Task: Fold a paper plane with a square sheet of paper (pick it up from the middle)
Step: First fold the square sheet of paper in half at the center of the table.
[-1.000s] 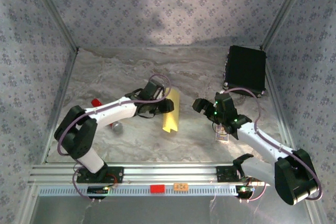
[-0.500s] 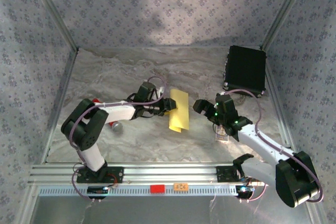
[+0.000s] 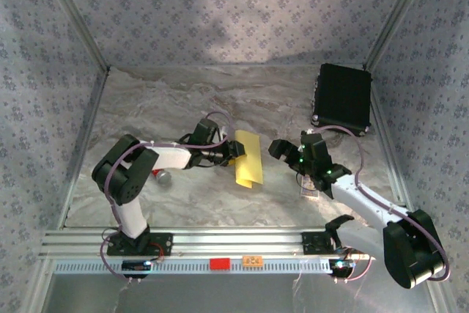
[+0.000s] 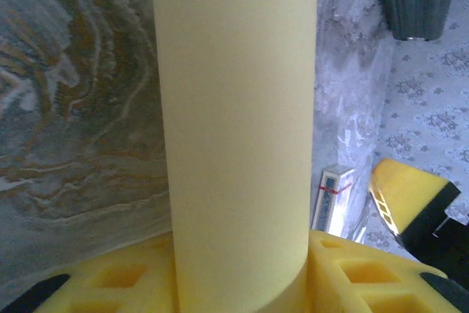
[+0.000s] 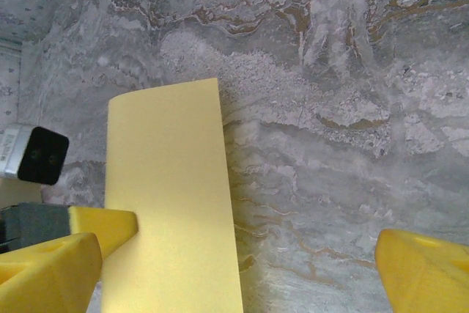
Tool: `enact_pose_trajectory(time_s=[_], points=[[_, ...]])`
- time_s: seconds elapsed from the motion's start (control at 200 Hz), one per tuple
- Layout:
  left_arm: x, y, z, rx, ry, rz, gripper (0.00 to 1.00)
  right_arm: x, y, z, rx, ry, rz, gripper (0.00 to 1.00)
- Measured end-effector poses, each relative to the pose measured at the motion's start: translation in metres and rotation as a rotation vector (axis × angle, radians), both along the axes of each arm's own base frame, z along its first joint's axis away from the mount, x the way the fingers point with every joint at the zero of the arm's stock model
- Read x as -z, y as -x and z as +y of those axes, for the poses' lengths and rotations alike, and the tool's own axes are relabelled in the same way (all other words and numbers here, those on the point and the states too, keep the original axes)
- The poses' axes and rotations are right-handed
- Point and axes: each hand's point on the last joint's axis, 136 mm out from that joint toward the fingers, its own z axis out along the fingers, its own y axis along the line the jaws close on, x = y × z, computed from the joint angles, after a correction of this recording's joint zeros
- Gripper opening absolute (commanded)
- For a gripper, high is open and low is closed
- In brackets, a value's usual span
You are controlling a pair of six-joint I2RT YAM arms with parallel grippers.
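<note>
The left fingers (image 4: pixel 366 280) clamped the bowed square sheet of paper (image 3: pixel 248 160), probably presenting it for a fold; the right fingers (image 5: pixel 44 276) stood spread wide beside it, empty.

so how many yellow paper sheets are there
1. The yellow sheet sits curled in the left end effector, near the middle of the table. No other is seen, though one could be hidden.

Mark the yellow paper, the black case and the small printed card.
yellow paper (image 3: pixel 248 159): top view, middle of the curled sheet.
black case (image 3: pixel 342 97): top view, centre of its lid.
printed card (image 4: pixel 332 199): left wrist view, its white face.
</note>
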Motion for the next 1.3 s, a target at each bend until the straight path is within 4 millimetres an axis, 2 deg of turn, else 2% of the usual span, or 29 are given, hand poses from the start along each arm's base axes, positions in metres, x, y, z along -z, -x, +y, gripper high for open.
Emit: enact_pose_trajectory(time_s=[0.18,0.375,0.635,0.84,1.299], points=[[0.01,0.002,0.0,-0.008,-0.028,0.014,0.43,-0.002,-0.001,0.001,-0.002,-0.006,-0.009,0.98],[0.02,0.009,0.003,-0.005,-0.085,0.017,0.53,-0.002,-0.001,0.001,-0.002,-0.006,-0.009,0.99],[0.017,0.008,0.012,0.008,-0.208,-0.037,0.64,-0.002,-0.001,0.001,-0.002,-0.006,-0.009,0.99],[0.012,0.004,0.02,0.021,-0.281,-0.079,0.62,-0.002,-0.001,0.001,-0.002,-0.006,-0.009,0.99],[0.021,0.009,0.034,0.045,-0.387,-0.071,0.54,-0.002,-0.001,0.002,-0.005,-0.009,-0.008,0.99]])
